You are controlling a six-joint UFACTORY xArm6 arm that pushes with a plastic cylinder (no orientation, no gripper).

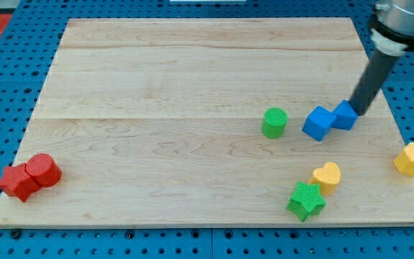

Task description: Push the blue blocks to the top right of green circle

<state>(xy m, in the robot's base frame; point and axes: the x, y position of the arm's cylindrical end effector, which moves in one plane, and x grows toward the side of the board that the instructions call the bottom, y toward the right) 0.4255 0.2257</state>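
- Bench (pixel 157 165) carries everything; I read it from the view's left across to the right.
- Red star (pixel 16 183) and red cylinder (pixel 44 170) sit touching at the bottom-left corner, well apart from my work.
- Green circle (pixel 274 122) stands right of centre: my landmark.
- Green star (pixel 306 201) and yellow heart (pixel 327 175) touch, below the circle towards the view's bottom.
- Blue cube (pixel 319 123) lies just beside the circle, level with it; the smaller blue block (pixel 345 115) touches its right side.
- My tip (pixel 356 113) rests against the right edge of that smaller blue block, rod slanting up to the view's top right.
- Yellow hexagon (pixel 412 159) sits by the right edge.
- Claw: I have none, only this rod, so nothing spreads or pinches.
- Step, as I judge it: the pair is gathered right of the circle but not yet above it.
- Next move calls for bringing my tip round beneath the pair and pushing towards the view's top, without shoving leftward into the circle.
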